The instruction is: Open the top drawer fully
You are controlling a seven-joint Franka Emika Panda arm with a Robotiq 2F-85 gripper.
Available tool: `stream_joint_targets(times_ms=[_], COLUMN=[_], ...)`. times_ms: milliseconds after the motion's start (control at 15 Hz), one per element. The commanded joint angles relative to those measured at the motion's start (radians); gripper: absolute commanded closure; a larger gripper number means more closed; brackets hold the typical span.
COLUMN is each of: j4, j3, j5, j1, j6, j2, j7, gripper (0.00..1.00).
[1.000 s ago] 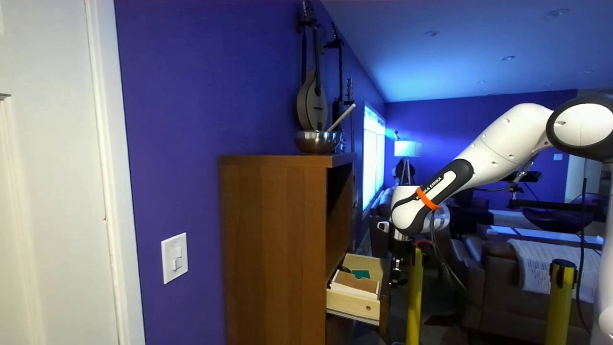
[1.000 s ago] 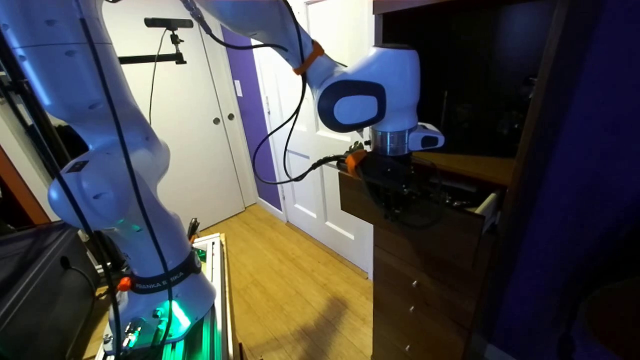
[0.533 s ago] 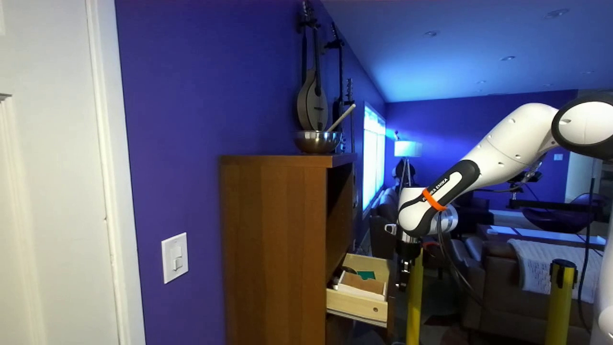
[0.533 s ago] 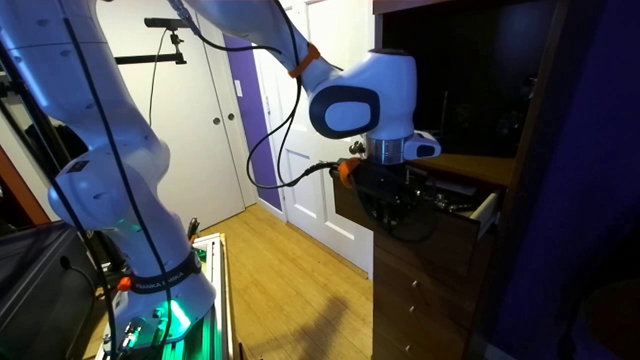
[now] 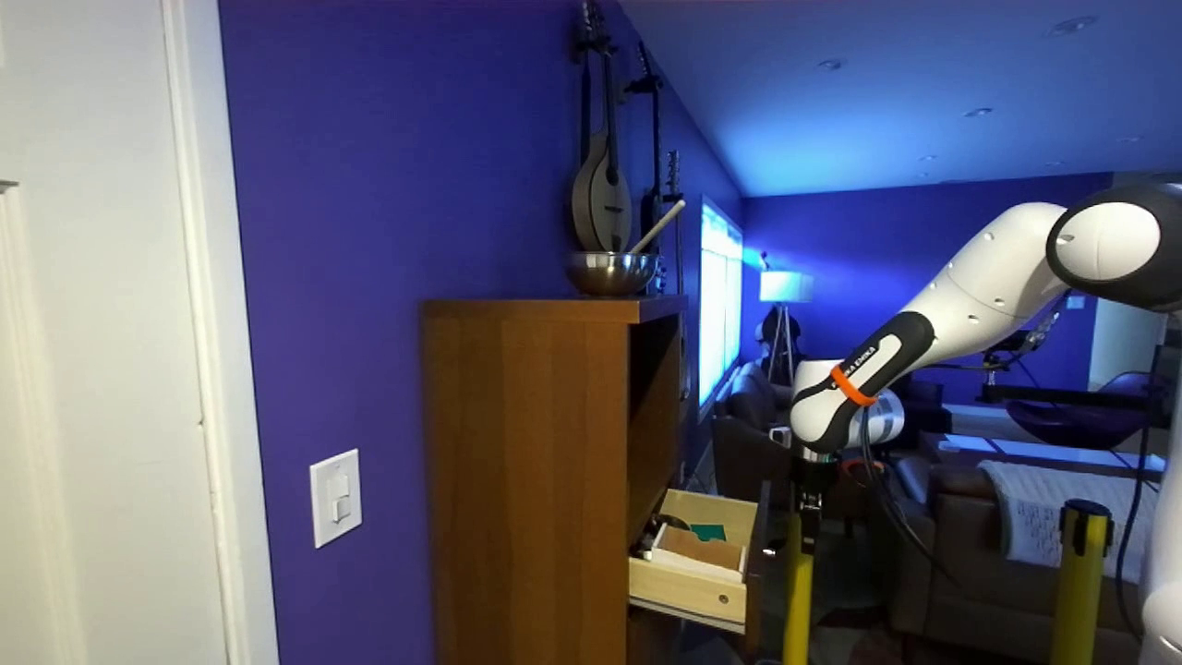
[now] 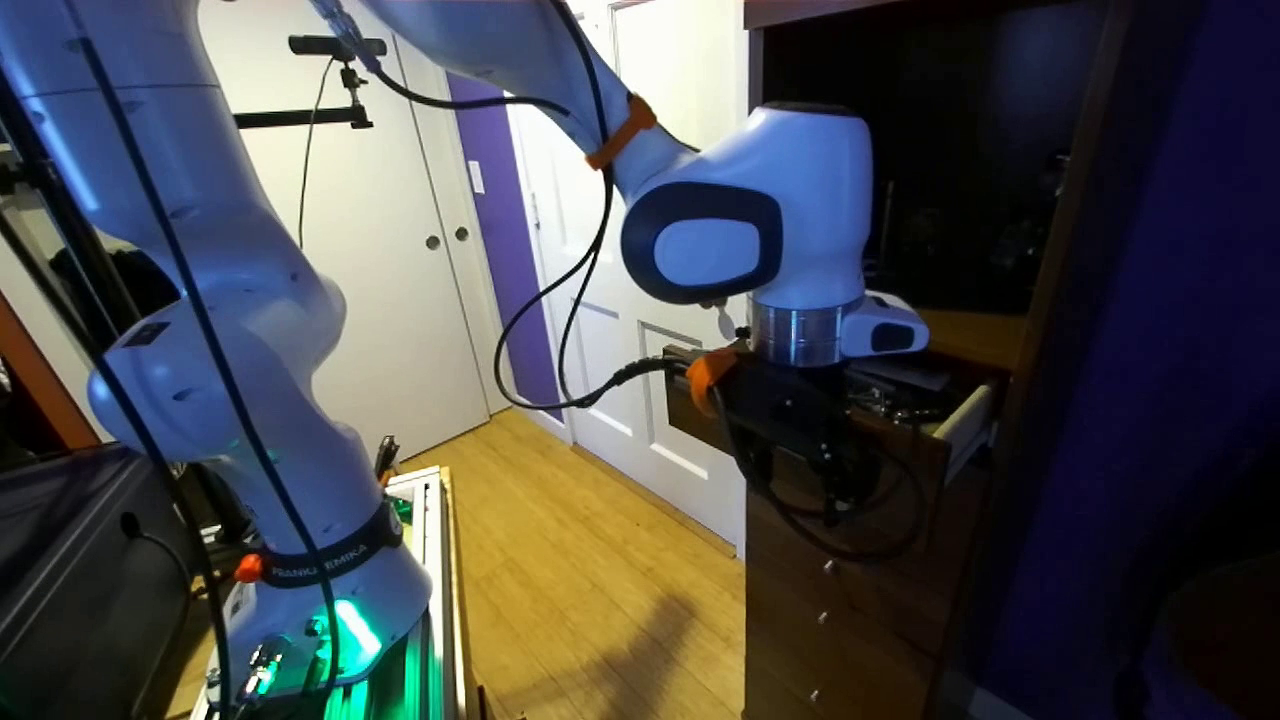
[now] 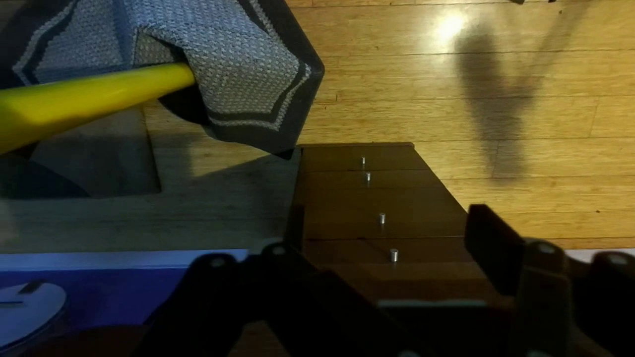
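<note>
1. Drawer (image 5: 688, 592), top, shallow, pale-wood-sided, brown-fronted: out from tall brown wooden cabinet (image 5: 528, 480), no longer advancing.
2. My black two-fingered gripper (image 7: 386, 226): jaws apart, just backed clear of the drawer.
3. Pull seems finished; full extension unconfirmed.

The top drawer (image 5: 685, 594) has pale-yellow sides and a brown front; the grey cloth (image 7: 243, 74), dark-edged, carries pale border lines.

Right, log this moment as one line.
goal: top drawer fully open | drawer: pulled out, full travel unclear | claw: open, apart from handle | bowl: on cabinet
</note>
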Motion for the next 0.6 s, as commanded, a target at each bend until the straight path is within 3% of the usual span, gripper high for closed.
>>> stream_joint_targets(times_ms=[0,533], j4=[0.038,0.094], j3=[0.004,0.024], j5=[0.006,0.117], j1=[0.003,0.073], j6=[-0.098,-0.204], j2=[-0.059,-0.164], j7=[0.0,-0.004], gripper=[0.0,0.0])
